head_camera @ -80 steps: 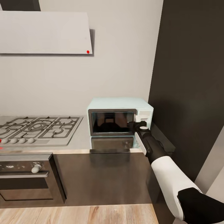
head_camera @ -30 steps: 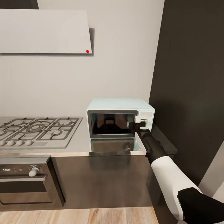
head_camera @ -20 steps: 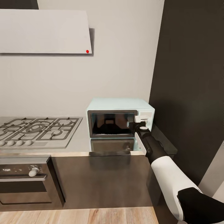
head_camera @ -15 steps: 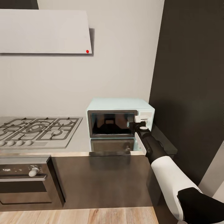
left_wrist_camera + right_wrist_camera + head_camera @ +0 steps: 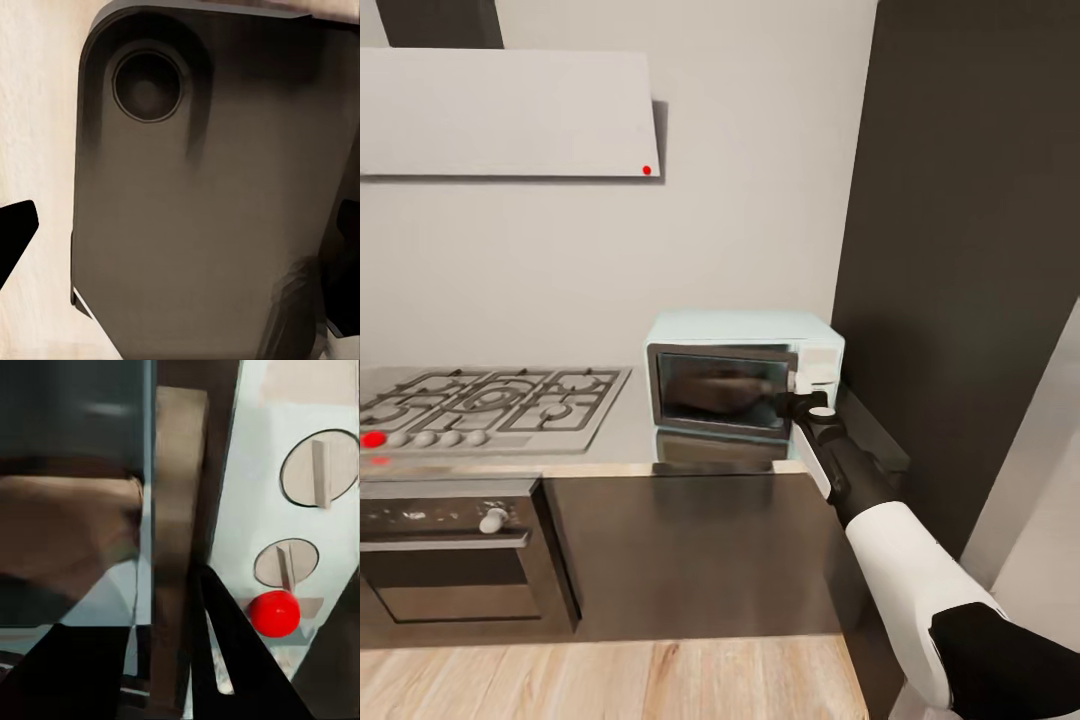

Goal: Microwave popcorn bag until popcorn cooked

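Right arm extended forward, right claw raised; jaw gap unclear.

Pale blue microwave on the grey countertop, golden-brown popcorn bag behind its glass door.

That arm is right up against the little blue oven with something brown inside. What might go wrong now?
The right end effector sits at the microwave door handle, beside the knobs and the red light. A slip might turn a knob wrongly or nudge the microwave along the glossy countertop. The popcorn bag may overheat if left.
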